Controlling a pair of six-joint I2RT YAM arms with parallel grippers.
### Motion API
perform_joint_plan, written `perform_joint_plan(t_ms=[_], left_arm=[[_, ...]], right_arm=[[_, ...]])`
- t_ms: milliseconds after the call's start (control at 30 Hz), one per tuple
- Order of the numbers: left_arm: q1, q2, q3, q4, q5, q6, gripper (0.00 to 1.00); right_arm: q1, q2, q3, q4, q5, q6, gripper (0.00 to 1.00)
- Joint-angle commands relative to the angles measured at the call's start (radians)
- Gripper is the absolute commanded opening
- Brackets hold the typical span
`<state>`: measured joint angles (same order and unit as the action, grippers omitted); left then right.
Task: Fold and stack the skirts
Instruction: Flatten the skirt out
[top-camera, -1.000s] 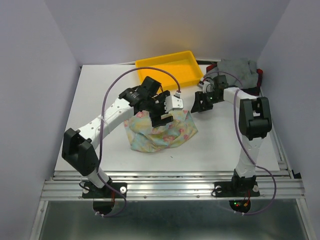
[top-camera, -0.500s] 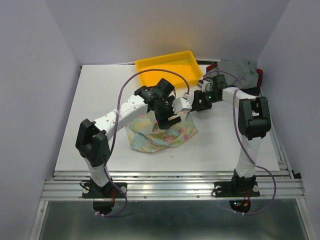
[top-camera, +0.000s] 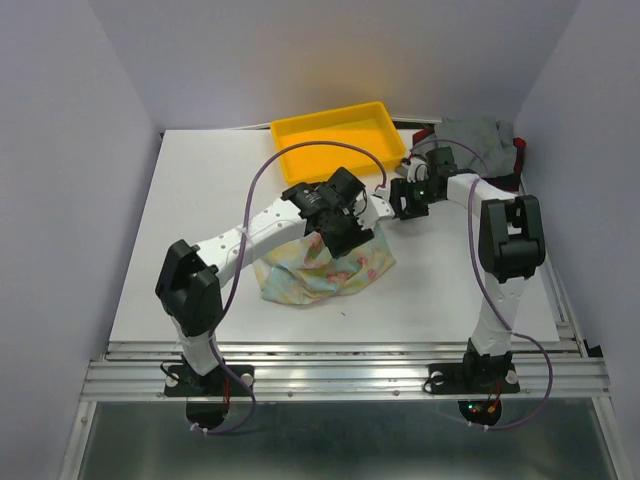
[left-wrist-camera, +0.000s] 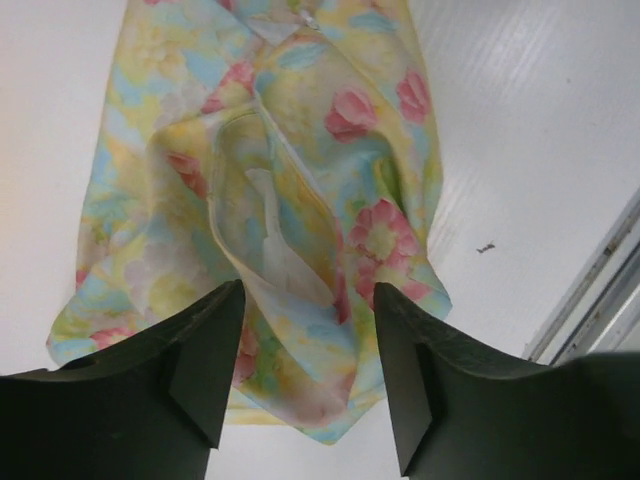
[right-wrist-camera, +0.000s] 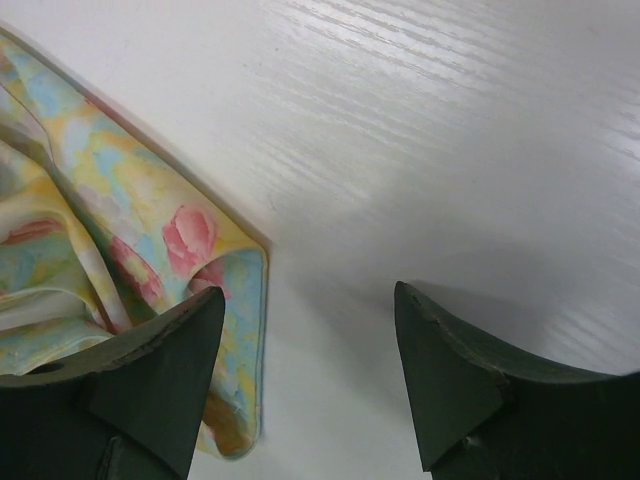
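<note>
The pastel floral skirt (top-camera: 300, 278) lies crumpled at the table's middle. My left gripper (top-camera: 352, 236) hangs over its far right part. In the left wrist view the left gripper (left-wrist-camera: 308, 370) is open, its dark fingers (left-wrist-camera: 205, 350) straddling a raised fold of the floral skirt (left-wrist-camera: 300, 150). My right gripper (top-camera: 403, 203) sits just beyond the skirt's far right corner. It is open in the right wrist view (right-wrist-camera: 310, 370) over bare table, with the corner of the floral skirt (right-wrist-camera: 100, 200) beside its left finger. The grey skirt (top-camera: 476, 134) and the red-and-black plaid skirt (top-camera: 518, 156) lie bunched at the back right.
A yellow plastic tray (top-camera: 300, 128) stands at the back centre, just behind both grippers. The table's metal rail edge (left-wrist-camera: 600, 290) runs close to the floral skirt on the near side. White walls enclose the table on three sides.
My left arm has swung right along the floral skirt toward its far right part, and its jaws have narrowed. The right gripper has shifted slightly farther back and opened a little.
</note>
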<state>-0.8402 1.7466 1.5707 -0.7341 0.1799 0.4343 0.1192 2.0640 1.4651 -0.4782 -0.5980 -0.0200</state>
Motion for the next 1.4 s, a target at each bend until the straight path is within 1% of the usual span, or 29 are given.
perform_joint_plan(t_ms=[0, 33, 67, 100, 167, 200, 233, 267, 367, 467, 533, 633, 833, 933, 967, 1000, 1033, 1100, 1133, 1167, 1200, 1233, 1267, 1300, 1367], left_arm=[[0.006, 0.019, 0.020, 0.081, -0.143, -0.086, 0.59], [0.006, 0.018, 0.029, 0.082, -0.152, -0.086, 0.55], [0.006, 0.011, 0.035, 0.085, -0.161, -0.077, 0.48], [0.006, 0.002, 0.037, 0.094, -0.169, -0.066, 0.44], [0.006, -0.024, 0.037, 0.087, -0.163, -0.037, 0.40], [0.006, -0.032, 0.040, 0.078, -0.149, -0.034, 0.40], [0.006, -0.045, 0.040, 0.068, -0.139, -0.032, 0.42], [0.006, -0.053, 0.043, 0.049, -0.122, -0.032, 0.55], [0.004, -0.082, 0.031, 0.026, -0.053, -0.037, 0.75], [0.000, -0.096, 0.002, 0.022, -0.023, -0.060, 0.83], [-0.003, -0.093, -0.021, 0.027, -0.022, -0.078, 0.85], [-0.007, -0.079, -0.044, 0.041, -0.046, -0.094, 0.85], [-0.008, -0.027, -0.075, 0.074, -0.138, -0.117, 0.78], [-0.008, -0.006, -0.063, 0.090, -0.161, -0.124, 0.70], [-0.008, -0.001, -0.054, 0.093, -0.168, -0.124, 0.63], [-0.008, 0.010, -0.031, 0.093, -0.169, -0.121, 0.60], [-0.010, 0.008, -0.018, 0.093, -0.169, -0.117, 0.52], [-0.008, 0.005, 0.002, 0.099, -0.169, -0.103, 0.43], [-0.008, -0.007, 0.008, 0.101, -0.163, -0.080, 0.37], [-0.010, -0.016, 0.014, 0.098, -0.157, -0.066, 0.21], [-0.008, -0.024, 0.028, 0.084, -0.134, -0.052, 0.11], [-0.008, -0.038, 0.038, 0.073, -0.119, -0.037, 0.06], [-0.007, -0.082, 0.044, 0.065, -0.100, 0.009, 0.00], [-0.005, -0.151, 0.045, 0.065, -0.056, 0.039, 0.00], [-0.005, -0.234, 0.035, 0.065, -0.005, 0.119, 0.00]], right_arm=[[0.000, -0.091, -0.015, 0.021, 0.056, -0.033, 0.74], [0.000, -0.100, -0.020, 0.021, 0.063, -0.043, 0.75], [0.000, -0.108, -0.023, 0.023, 0.076, -0.052, 0.76], [0.000, -0.119, -0.026, 0.021, 0.082, -0.066, 0.76], [-0.009, -0.125, -0.023, 0.021, 0.093, -0.067, 0.76], [-0.009, -0.122, -0.014, 0.021, 0.093, -0.064, 0.76], [-0.009, -0.122, -0.009, 0.020, 0.092, -0.063, 0.76], [-0.018, -0.119, -0.005, 0.018, 0.087, -0.063, 0.76], [-0.018, -0.111, 0.006, 0.021, 0.070, -0.055, 0.76], [-0.018, -0.099, 0.014, 0.020, 0.058, -0.041, 0.76], [-0.018, -0.096, 0.012, 0.020, 0.052, -0.038, 0.76], [-0.018, -0.100, 0.009, 0.021, 0.052, -0.034, 0.76], [-0.018, -0.111, -0.005, 0.021, 0.056, -0.032, 0.77], [-0.018, -0.117, -0.011, 0.023, 0.056, -0.037, 0.77], [-0.018, -0.117, -0.014, 0.023, 0.053, -0.041, 0.78], [-0.018, -0.122, -0.018, 0.023, 0.052, -0.050, 0.79], [-0.018, -0.123, -0.020, 0.021, 0.052, -0.057, 0.79], [-0.018, -0.127, -0.023, 0.023, 0.046, -0.078, 0.80], [-0.018, -0.131, -0.023, 0.023, 0.037, -0.087, 0.81], [-0.018, -0.134, -0.025, 0.023, 0.032, -0.098, 0.82], [-0.018, -0.139, -0.025, 0.023, 0.027, -0.127, 0.82], [-0.018, -0.143, -0.025, 0.024, 0.020, -0.144, 0.84], [-0.018, -0.159, -0.031, 0.026, 0.018, -0.162, 0.85], [-0.018, -0.166, -0.034, 0.027, 0.018, -0.202, 0.85], [-0.018, -0.180, -0.038, 0.032, 0.023, -0.231, 0.87]])
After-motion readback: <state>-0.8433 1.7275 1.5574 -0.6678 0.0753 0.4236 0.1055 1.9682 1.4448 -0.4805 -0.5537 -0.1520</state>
